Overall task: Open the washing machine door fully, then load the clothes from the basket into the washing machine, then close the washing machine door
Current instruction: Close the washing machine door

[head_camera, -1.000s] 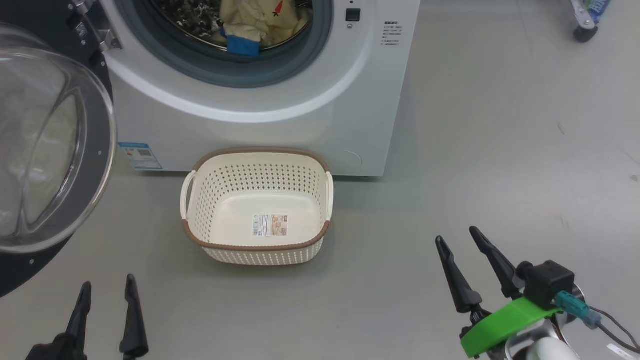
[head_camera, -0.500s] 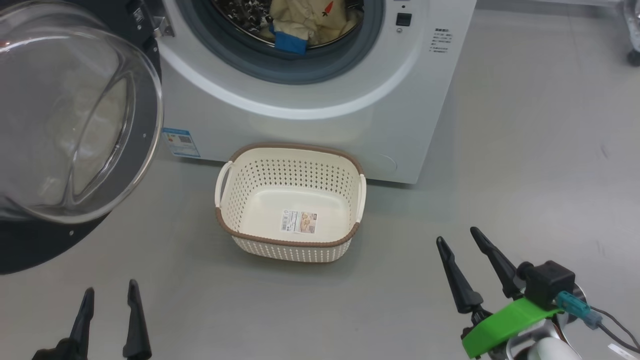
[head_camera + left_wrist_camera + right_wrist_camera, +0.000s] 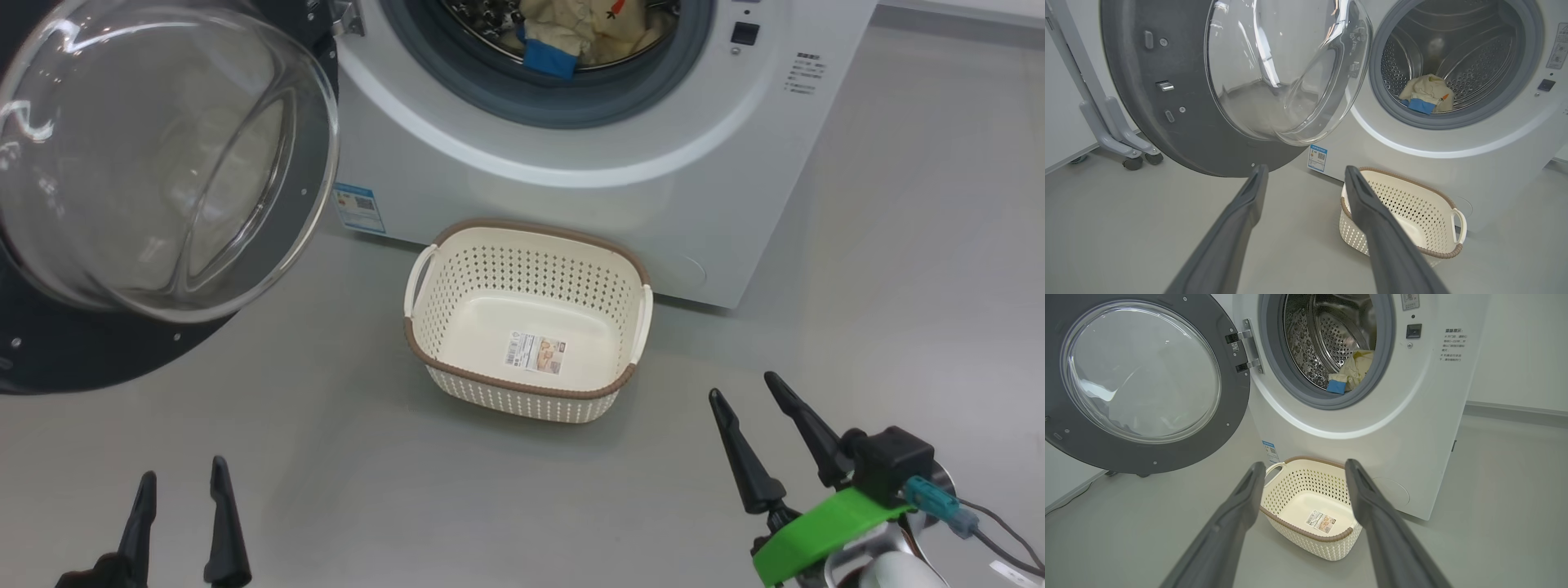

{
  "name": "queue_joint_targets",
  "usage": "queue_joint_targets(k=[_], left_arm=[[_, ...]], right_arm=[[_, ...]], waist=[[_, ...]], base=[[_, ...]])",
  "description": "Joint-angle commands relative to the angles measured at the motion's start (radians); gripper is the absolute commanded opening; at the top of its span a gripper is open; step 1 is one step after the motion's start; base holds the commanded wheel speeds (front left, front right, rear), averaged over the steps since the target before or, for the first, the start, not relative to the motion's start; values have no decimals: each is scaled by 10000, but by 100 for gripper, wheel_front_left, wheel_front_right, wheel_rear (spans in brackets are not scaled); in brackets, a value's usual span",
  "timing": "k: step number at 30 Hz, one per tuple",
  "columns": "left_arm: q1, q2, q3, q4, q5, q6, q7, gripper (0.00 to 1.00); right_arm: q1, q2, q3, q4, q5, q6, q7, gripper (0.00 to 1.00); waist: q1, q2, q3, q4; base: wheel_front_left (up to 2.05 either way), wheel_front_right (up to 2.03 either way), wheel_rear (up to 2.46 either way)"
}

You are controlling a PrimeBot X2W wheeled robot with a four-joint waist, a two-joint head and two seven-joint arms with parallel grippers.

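The whole robot has swung left; nothing else shifted. Big white front-loading washing machine (image 3: 588,188) stands ahead, its round black-ringed glass door (image 3: 163,155) swung wide leftward, ahead of the left jaws, the nearer pair. Cream perforated plastic basket (image 3: 522,278) sits empty; pale cream-yellow clothes (image 3: 571,24) lie in the drum. Both jaws gape, holding nothing.

Right hand (image 3: 744,385): black fingers (image 3: 739,453), green bracket (image 3: 816,527)

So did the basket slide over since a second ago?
No. The basket sits just in front of the washing machine, right of its blue label sticker, as before. The whole head view shifted, so the camera turned.
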Motion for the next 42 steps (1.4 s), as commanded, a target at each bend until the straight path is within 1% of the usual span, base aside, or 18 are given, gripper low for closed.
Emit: queue_joint_targets(k=[1, 11, 23, 31, 42], left_arm=[[-315, 109, 477, -259, 125, 824, -112, 100], [-281, -194, 616, -207, 233, 669, -112, 100], [-262, -652, 952, -89, 470, 372, -112, 100], [-169, -845, 1199, -64, 617, 201, -112, 100], [-75, -1077, 1440, -22, 817, 8, -112, 100]], right_arm=[[-444, -183, 181, -290, -52, -27, -67, 100], [-693, -233, 379, -221, -56, -27, -67, 100], [-1001, -319, 553, -121, -50, -27, -56, 100], [-1064, -341, 634, -102, -45, -27, -33, 100], [-1018, -401, 735, -102, -25, -27, 3, 100]], waist=[[0, 0, 41, 147], [0, 0, 234, 852], [0, 0, 333, 1625], [0, 0, 334, 1874], [0, 0, 303, 2035]], base=[[0, 0, 0], [0, 0, 0], [0, 0, 0], [0, 0, 0], [0, 0, 0]])
